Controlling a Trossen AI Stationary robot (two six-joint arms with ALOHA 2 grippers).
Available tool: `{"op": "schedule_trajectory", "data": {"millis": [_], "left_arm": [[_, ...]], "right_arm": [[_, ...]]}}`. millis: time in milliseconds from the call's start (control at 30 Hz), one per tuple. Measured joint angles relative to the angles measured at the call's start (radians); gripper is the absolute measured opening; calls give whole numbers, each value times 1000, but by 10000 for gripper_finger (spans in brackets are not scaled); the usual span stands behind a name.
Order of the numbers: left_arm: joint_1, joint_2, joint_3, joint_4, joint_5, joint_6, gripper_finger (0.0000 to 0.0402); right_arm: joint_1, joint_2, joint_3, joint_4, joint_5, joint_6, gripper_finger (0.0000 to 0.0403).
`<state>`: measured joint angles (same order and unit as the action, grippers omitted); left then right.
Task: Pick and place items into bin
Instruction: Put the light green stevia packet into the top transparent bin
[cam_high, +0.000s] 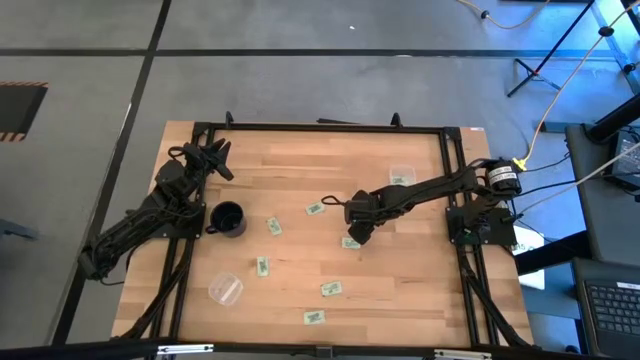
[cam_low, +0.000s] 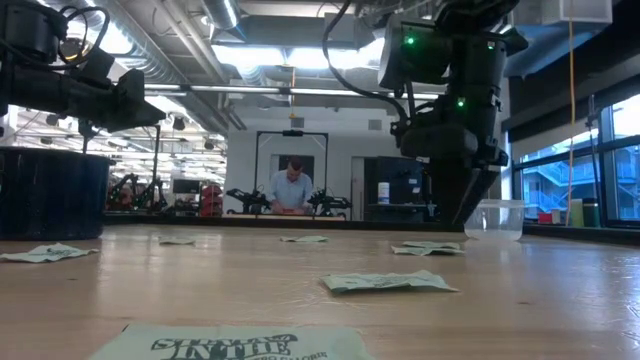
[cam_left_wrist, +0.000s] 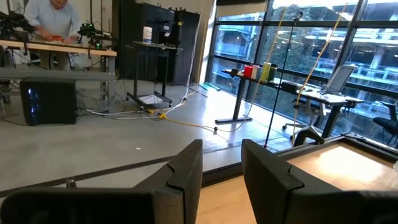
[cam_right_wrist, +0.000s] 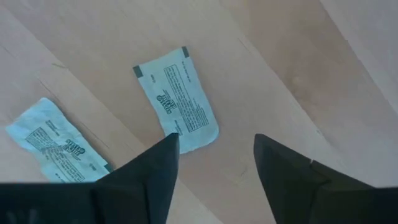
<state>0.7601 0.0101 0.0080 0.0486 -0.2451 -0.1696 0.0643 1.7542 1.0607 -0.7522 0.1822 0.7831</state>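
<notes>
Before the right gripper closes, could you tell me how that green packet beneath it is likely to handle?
The packet lies thin and flat on the table, so it probably feels light and floppy. With the open right gripper above it, the fingertips may slide it rather than lift it. Its slightly crinkled edge suggests it bends easily.

- From high above, we look straight down on the whole table (cam_high: 400, 290).
- From table-top height, we look level across it into the room.
- Our right wrist camera faces down, close over two packets (cam_right_wrist: 177, 99).
- Our left wrist camera faces the room.
</notes>
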Motion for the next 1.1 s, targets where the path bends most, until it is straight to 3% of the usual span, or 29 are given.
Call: {"op": "schedule_trajectory", "data": {"millis": [433, 1100], "left_arm": [[0, 0, 0, 0, 0, 0, 107], [0, 1, 0, 0, 0, 0, 106]], "right_arm": [[0, 13, -86, 137, -27, 49, 140], [0, 11, -98, 140, -13, -2, 40]]}}
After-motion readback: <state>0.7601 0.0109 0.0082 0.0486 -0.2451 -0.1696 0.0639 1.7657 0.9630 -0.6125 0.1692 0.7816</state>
